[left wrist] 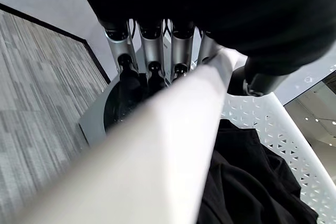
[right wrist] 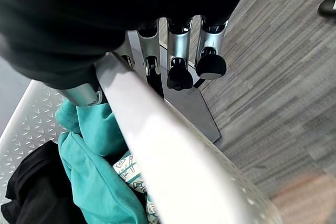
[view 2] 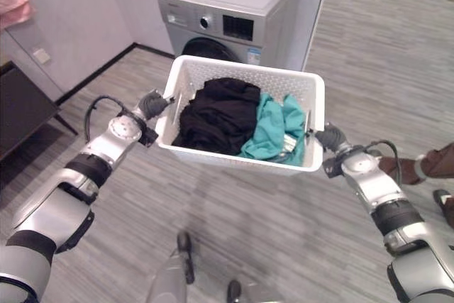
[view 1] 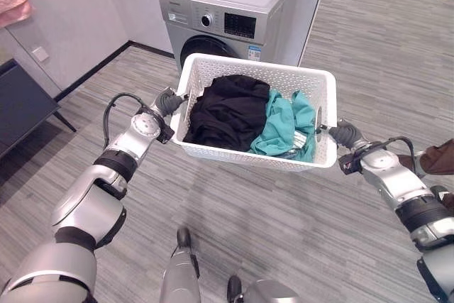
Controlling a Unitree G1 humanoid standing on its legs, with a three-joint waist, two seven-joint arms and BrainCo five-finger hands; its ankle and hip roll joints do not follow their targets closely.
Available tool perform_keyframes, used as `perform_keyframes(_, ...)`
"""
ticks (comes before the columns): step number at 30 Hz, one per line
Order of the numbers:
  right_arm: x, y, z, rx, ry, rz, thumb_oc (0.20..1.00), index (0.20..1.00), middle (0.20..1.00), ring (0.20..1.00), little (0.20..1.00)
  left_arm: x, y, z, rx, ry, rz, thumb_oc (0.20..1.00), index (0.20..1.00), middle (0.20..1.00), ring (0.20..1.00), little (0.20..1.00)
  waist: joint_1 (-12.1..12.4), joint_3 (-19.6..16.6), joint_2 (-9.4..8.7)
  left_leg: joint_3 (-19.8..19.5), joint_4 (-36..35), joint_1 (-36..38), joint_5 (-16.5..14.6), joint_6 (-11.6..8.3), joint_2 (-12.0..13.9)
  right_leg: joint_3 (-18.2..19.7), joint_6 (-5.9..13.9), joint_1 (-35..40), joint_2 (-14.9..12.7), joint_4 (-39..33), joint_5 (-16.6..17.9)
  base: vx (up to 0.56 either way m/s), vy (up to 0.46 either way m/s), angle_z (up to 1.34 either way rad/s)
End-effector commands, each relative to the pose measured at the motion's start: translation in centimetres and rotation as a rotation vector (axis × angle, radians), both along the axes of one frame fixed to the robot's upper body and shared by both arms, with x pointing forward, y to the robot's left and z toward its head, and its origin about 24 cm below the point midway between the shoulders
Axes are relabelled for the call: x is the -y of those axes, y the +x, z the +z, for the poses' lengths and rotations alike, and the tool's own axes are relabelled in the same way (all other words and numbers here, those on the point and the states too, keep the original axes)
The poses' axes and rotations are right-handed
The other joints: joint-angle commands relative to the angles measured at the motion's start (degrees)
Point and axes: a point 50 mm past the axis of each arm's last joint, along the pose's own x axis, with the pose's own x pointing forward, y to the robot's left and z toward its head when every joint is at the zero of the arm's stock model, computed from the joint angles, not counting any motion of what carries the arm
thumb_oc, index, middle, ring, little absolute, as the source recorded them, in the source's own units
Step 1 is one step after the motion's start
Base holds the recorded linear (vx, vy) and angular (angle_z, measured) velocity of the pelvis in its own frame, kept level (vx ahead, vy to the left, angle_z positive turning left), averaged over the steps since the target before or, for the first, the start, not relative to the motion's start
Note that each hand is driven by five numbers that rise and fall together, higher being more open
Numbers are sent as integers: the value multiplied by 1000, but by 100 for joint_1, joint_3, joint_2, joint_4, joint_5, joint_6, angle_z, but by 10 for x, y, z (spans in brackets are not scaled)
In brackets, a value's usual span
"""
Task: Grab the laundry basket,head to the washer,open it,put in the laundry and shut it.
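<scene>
Laundry basket (view 1: 213, 69) — rims gripped by left hand (view 1: 168, 101), right hand (view 1: 345, 133).

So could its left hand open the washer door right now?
Probably not: the left hand and right hand both grip the white basket's rim, and the basket hangs between the robot and the washer.

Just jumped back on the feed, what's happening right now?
The robot holds a white laundry basket up off the floor, its left hand and right hand each gripping a side rim. Black clothes and a teal garment lie inside. The washer stands just ahead, its door shut.
</scene>
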Motion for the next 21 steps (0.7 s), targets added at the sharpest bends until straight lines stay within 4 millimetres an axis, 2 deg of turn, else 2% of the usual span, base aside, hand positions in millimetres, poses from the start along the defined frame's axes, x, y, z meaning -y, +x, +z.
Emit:
perform_keyframes(1,-8,7,43,235,108,70,200,200,200,200,200,0,8,42,160,-41,28,200,200,200,200,200,205,-590,128,-308,-26,593,466,-289,225,395,938,-156,-864,100,-233,341,154,-60)
perform_keyframes(3,-13,10,40,220,110,82,200,200,200,200,200,-1,8,41,156,-41,34,200,200,200,200,200,235,-654,175,-330,-16,667,419,-277,222,458,990,-99,-875,116,-334,293,172,-52)
perform_keyframes(4,-19,13,39,213,113,97,200,200,200,200,200,0,8,41,166,-41,31,200,200,200,200,200,250,-799,236,-282,198,741,529,-260,196,574,1017,39,-955,153,-414,394,261,-47)
perform_keyframes(8,-27,15,36,207,131,116,200,200,200,200,200,-9,7,42,170,-21,51,200,200,200,200,200,348,-1008,177,-100,644,760,375,-103,1,703,1191,19,-1216,607,-375,367,262,-49)
perform_keyframes(9,-28,15,33,197,137,115,200,200,200,200,200,-13,6,41,166,-20,60,200,200,200,200,200,338,-1055,176,-42,687,839,288,-25,-97,758,1272,-56,-1306,890,-182,295,289,-73)
perform_keyframes(10,-36,18,32,192,134,135,200,200,200,200,200,-16,5,42,171,-16,65,200,200,200,200,200,333,-1116,182,94,696,1015,103,147,-261,860,1407,-384,-1430,1566,204,365,373,-56)
perform_keyframes(12,-42,21,32,185,122,153,200,200,200,200,200,-21,4,43,173,-7,72,200,200,200,200,200,306,-1099,253,221,655,1234,-39,300,-345,830,1546,-764,-1505,2344,666,248,318,-18)
perform_keyframes(13,-46,22,32,182,119,162,200,200,200,200,200,-24,4,43,169,-5,79,200,200,200,200,200,306,-1080,303,330,620,1385,-120,383,-368,674,1603,-943,-1605,2724,894,126,196,11)
perform_keyframes(14,-46,22,32,182,119,163,200,200,200,200,200,-24,4,43,169,-5,80,200,200,200,200,200,312,-1073,295,343,618,1393,-123,386,-377,688,1607,-951,-1615,2747,882,123,210,-1)
perform_keyframes(15,-50,24,32,182,123,170,200,200,200,200,200,-29,3,43,164,-1,93,200,200,200,200,200,315,-1037,363,445,576,1564,-187,452,-375,410,1586,-1113,-1801,3136,999,158,272,-9)
perform_keyframes(16,-54,26,30,174,121,176,200,200,200,200,200,-34,3,46,161,11,109,200,200,200,200,200,324,-1002,445,614,465,1847,-310,524,-389,-212,1542,-1287,-2181,3500,997,160,270,-35)
perform_keyframes(17,-54,26,30,174,122,176,200,200,200,200,200,-34,3,46,162,12,109,200,200,200,200,200,314,-993,436,607,462,1855,-309,525,-399,-220,1544,-1277,-2192,3507,988,219,255,-57)
perform_keyframes(18,-57,28,34,176,99,189,200,200,200,200,200,-34,5,53,169,22,112,200,200,200,200,200,303,-999,453,672,403,1978,-425,544,-448,-638,1478,-1397,-2346,3357,894,120,91,-60)
perform_keyframes(19,-57,29,34,176,99,190,200,200,200,200,200,-35,5,53,170,22,112,200,200,200,200,200,293,-994,452,664,403,1980,-427,543,-448,-649,1476,-1387,-2347,3355,889,237,128,-26)
perform_keyframes(20,-60,32,45,201,77,207,200,200,200,200,200,-34,6,61,188,34,111,200,200,200,200,200,253,-997,481,673,343,2086,-506,505,-459,-873,1384,-1622,-2240,2956,562,119,34,14)
perform_keyframes(21,-60,32,45,201,77,207,200,200,200,200,200,-34,6,61,188,34,111,200,200,200,200,200,251,-995,481,671,344,2088,-507,505,-459,-875,1384,-1619,-2240,2956,562,215,19,30)
